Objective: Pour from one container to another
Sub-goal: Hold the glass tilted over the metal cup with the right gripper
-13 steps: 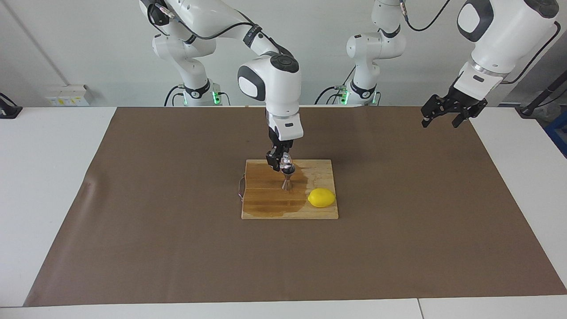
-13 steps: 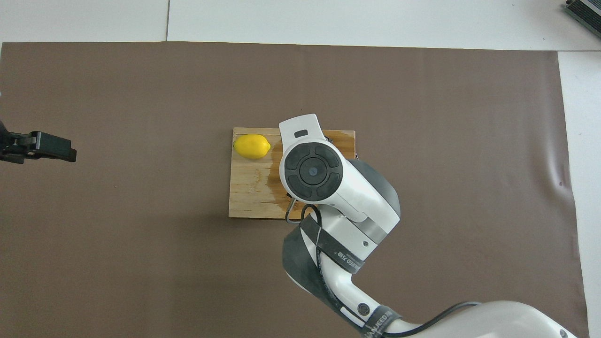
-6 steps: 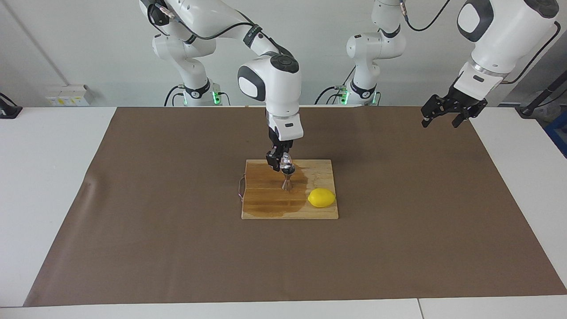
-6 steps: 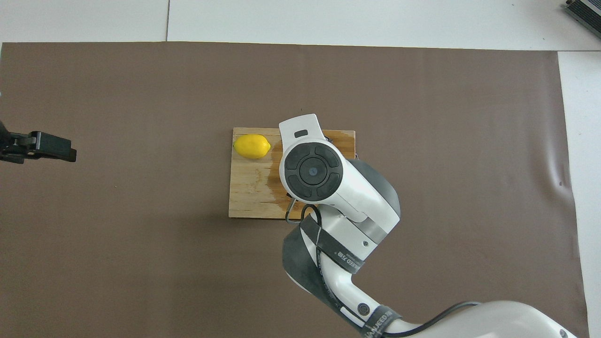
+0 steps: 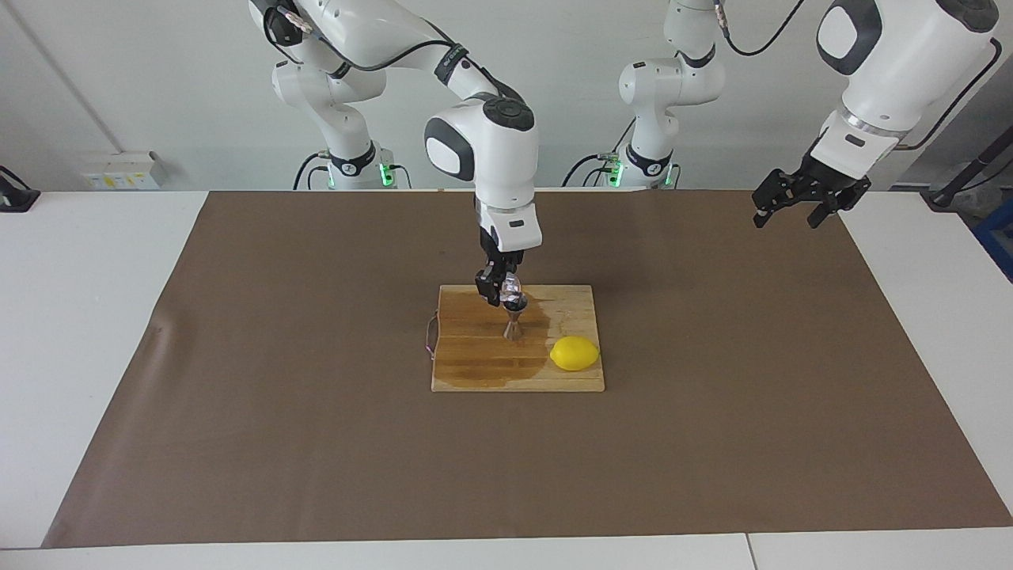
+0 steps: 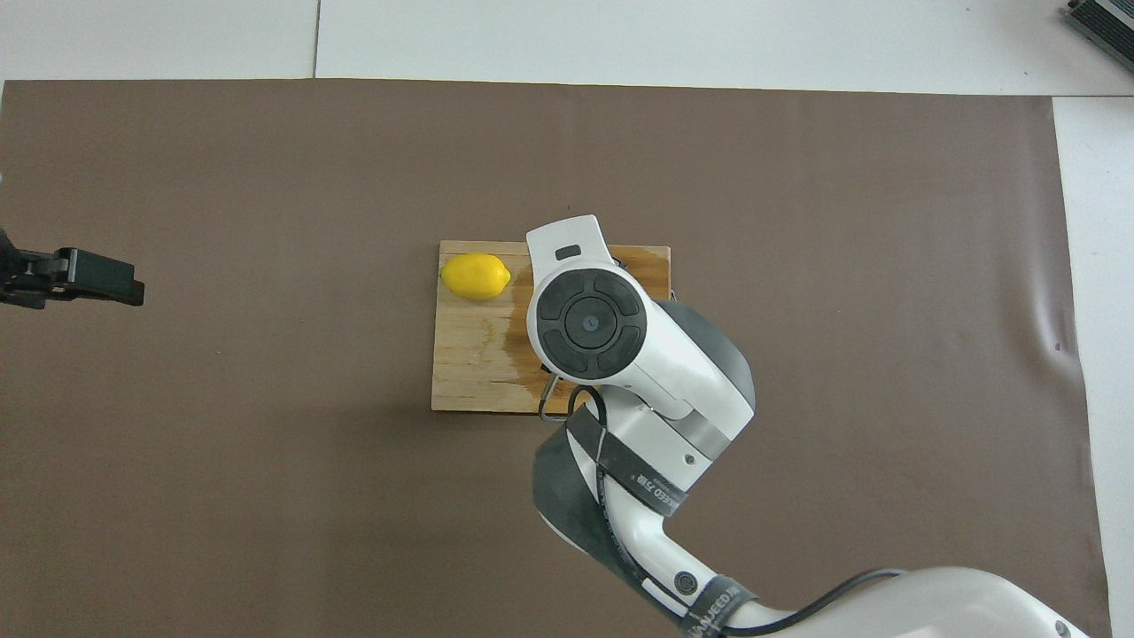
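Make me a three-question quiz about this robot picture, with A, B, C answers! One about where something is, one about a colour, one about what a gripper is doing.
1. Where is the lemon?
A. on the wooden cutting board
B. on the bare white table
C. in a gripper

2. What colour is the mat under the board?
A. blue
B. brown
C. green

3. What is the right gripper doing?
A. waiting open over the mat's edge
B. squeezing the lemon
C. holding the clear glass cup tipped over the metal jigger

Answers:
1 A, the lemon lies on the board's corner.
2 B, the mat is brown.
3 C, its fingers are shut on the cup above the jigger; the left gripper is the one that waits open.
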Tool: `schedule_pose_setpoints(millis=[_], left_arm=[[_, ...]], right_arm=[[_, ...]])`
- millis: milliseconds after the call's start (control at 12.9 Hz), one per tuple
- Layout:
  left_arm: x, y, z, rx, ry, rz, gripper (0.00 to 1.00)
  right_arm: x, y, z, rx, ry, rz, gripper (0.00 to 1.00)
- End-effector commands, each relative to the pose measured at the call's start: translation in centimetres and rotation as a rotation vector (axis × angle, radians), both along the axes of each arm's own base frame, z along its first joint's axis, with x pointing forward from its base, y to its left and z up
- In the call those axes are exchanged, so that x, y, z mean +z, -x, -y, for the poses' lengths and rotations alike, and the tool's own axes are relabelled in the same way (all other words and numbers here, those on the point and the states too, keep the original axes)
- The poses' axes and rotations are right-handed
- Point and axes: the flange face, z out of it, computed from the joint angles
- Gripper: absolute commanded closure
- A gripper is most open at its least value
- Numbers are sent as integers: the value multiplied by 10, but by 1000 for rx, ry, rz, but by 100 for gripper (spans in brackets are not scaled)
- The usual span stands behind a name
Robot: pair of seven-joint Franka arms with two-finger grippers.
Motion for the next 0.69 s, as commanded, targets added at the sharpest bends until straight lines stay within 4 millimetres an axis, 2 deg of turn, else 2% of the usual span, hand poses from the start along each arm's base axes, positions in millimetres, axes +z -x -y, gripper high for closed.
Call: schedule_pose_setpoints(millis=[0, 618], left_arm=[[0, 6, -2, 6, 7, 0, 0], [0, 6, -2, 6, 7, 0, 0]], right_arm=[[1, -4, -3, 28, 22, 2, 87], [0, -3, -3, 32, 21, -2, 87]])
